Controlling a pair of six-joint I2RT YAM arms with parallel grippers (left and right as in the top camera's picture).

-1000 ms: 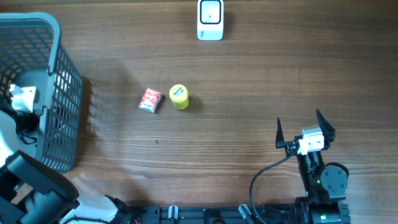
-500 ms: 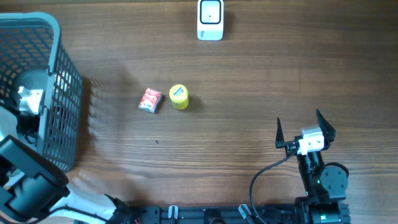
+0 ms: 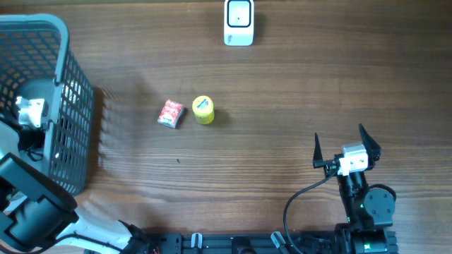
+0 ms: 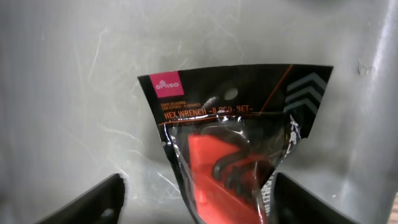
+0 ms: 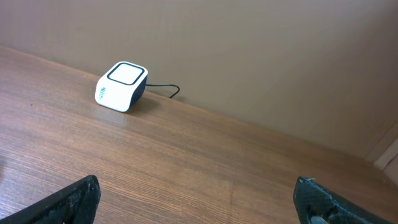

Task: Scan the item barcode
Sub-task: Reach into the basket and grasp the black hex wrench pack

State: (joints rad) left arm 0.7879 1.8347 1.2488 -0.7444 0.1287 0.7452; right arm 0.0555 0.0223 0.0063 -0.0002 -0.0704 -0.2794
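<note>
Left wrist view: one hex wrench packet [image 4: 230, 143] in the basket [image 4: 68, 87], left gripper [image 4: 198, 186] wide astride it. Overhead: one scanner [image 3: 239, 22], one red packet [image 3: 170, 113], one yellow tub [image 3: 203, 110], right gripper [image 3: 339, 134] agape

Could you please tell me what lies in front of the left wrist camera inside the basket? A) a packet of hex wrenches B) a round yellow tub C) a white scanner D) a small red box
A: the left wrist view shows a black packet with a pink corner, printed HEX WRENCH, lying against the grey inside of the basket.
</note>
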